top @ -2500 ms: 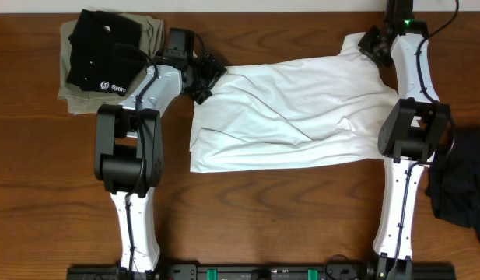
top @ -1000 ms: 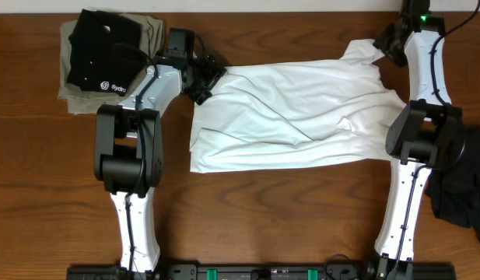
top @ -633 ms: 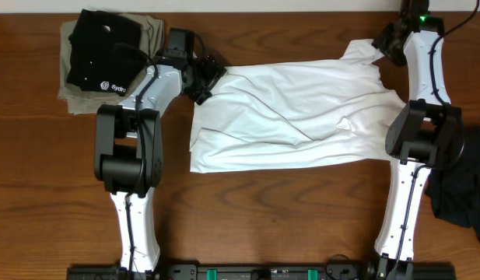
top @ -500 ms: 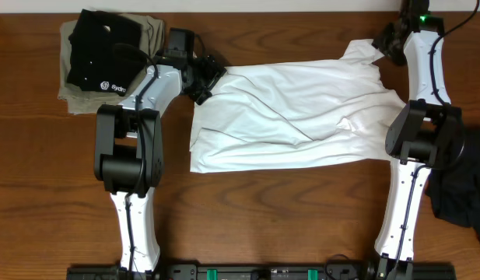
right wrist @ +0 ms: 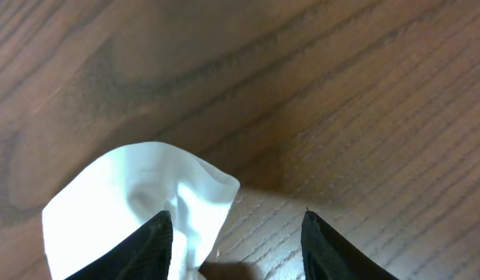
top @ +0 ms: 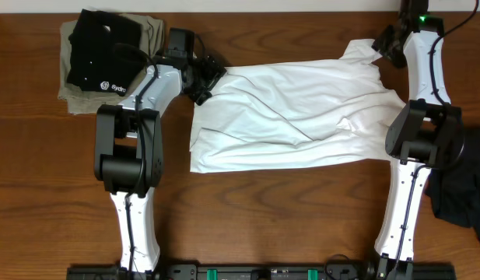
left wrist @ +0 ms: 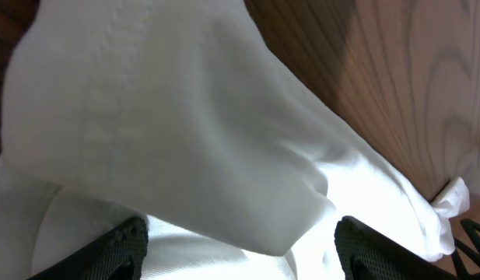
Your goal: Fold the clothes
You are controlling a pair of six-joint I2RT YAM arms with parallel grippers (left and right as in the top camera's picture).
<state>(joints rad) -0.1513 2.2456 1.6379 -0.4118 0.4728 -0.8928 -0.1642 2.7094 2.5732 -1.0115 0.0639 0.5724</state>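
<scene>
Here's the white T-shirt, spread wrinkled across the wooden table, running from the middle of the overhead view out toward 2 o'clock, its long lower edge toward 6 o'clock. The left gripper sits at the shirt's 10 o'clock corner. The left wrist camera shows its two dark fingers spread wide, with a thick fold of white cloth mounded between and ahead of them. The fabric fills the gap, but the fingers are not pressed onto it. Over on the other side, the right gripper is up at the shirt's 1 o'clock corner, by the sleeve tip. From the right wrist camera, its jaws stand apart with bare wood showing between them. The small white peak of cloth lies against the finger at 8 o'clock in that view, and the other finger at 4 o'clock is clear of it, so nothing is pinched. At 10 o'clock on the table a folded black shirt with a small white logo rests on a folded khaki garment. A dark heap of cloth sits at the table's edge near 4 o'clock, beside the right arm.
</scene>
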